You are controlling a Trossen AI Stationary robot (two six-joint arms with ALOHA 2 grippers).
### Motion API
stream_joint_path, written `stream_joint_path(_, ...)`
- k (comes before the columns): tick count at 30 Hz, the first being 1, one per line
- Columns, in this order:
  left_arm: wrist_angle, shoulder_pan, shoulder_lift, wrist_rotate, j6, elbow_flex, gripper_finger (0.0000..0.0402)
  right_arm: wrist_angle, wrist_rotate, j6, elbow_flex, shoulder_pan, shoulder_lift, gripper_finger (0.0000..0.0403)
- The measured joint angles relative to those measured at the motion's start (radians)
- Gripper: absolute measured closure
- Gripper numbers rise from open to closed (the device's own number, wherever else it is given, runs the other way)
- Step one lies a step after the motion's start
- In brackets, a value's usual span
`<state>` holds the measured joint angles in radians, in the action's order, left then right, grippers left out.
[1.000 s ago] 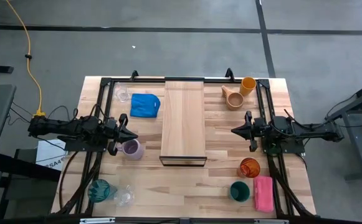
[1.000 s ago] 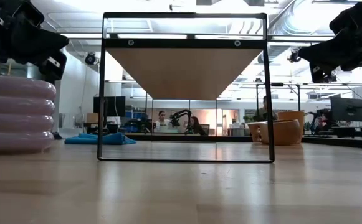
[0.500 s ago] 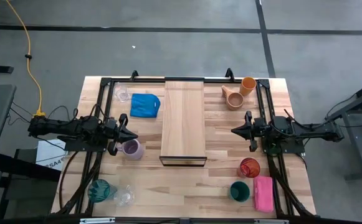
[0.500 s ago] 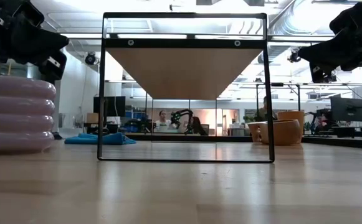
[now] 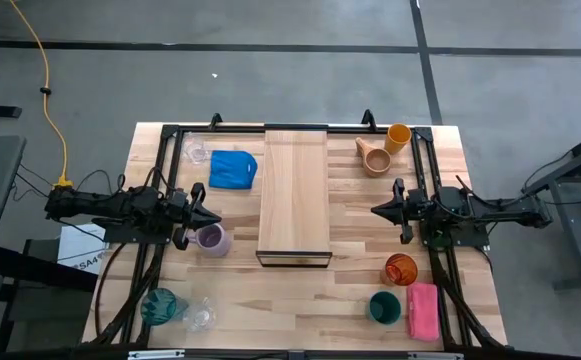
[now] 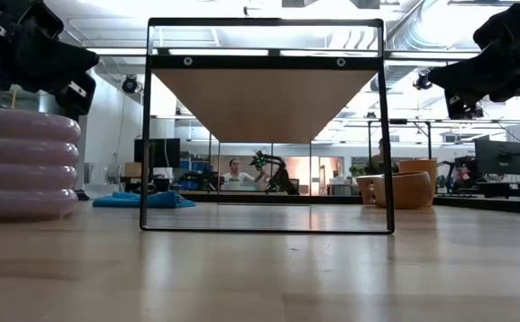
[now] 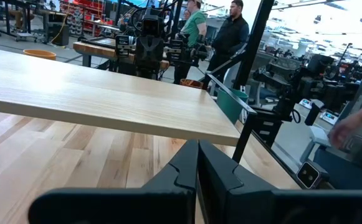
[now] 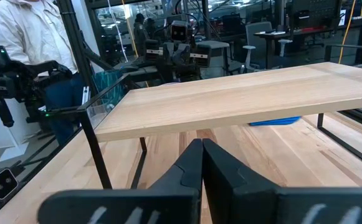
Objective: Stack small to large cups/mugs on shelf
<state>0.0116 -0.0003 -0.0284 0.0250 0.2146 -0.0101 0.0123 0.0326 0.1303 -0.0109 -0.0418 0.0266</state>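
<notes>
Along the desk's (image 5: pixel 350 225) near edge, we see the teal tumbler (image 5: pixel 157 306) and a clear glass (image 5: pixel 199 315) toward the left corner, the green cup (image 5: pixel 384 307) and orange-red cup (image 5: pixel 400 269) toward the right. At mid-desk, the shelf (image 5: pixel 294 190) stands empty; our left tool (image 5: pixel 213 216), closed, hangs beside the lavender mug (image 5: pixel 211 239); our right tool (image 5: pixel 378 210) is closed, empty. By the far edge: tan mug (image 5: pixel 374 158), orange cup (image 5: pixel 398 136), second glass (image 5: pixel 197 152).

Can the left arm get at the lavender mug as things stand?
Probably yes. The left tool, shut, hangs just beside and above the lavender mug, with nothing between them; the shelf stands clear on its other side. It must open first.
</notes>
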Motion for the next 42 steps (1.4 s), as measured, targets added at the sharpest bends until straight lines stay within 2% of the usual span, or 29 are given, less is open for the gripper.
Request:
stream_joint_path(17,0.0,0.0,0.0,-0.001,0.0,0.0,0.0401,0.0,0.0,0.0,0.0,0.0,0.0,0.0403)
stream_joint_path(19,0.012,-0.001,0.0,-0.049,-0.015,0.0,0.0401,0.0,0.0,0.0,0.0,0.0,0.0,0.0403)
stream_joint_path(21,0.069,0.0,0.0,-0.076,0.01,0.0,0.0401,0.0,0.0,0.0,0.0,0.0,0.0,0.0403)
stream_joint_path(27,0.36,-0.001,0.0,-0.023,0.181,0.0,0.0401,0.0,0.0,0.0,0.0,0.0,0.0,0.0403)
stream_joint_path(31,0.561,0.0,0.0,-0.125,0.168,0.0,0.0401,0.0,0.0,0.0,0.0,0.0,0.0,0.0403)
stream_joint_path(35,0.67,0.0,0.0,-0.139,0.173,0.0,0.0401,0.0,0.0,0.0,0.0,0.0,0.0,0.0403)
stream_joint_path(37,0.705,0.0,0.0,-0.231,0.162,0.0,0.0401,0.0,0.0,0.0,0.0,0.0,0.0,0.0403)
stream_joint_path(39,0.714,0.001,0.0,-0.321,0.16,-0.013,0.0401,0.0,0.0,0.0,0.0,0.0,0.0,0.0403)
stream_joint_path(42,0.587,0.0,-0.03,-0.354,0.139,-0.101,0.0397,0.0,0.0,0.0,0.0,0.0,0.0,0.0403)
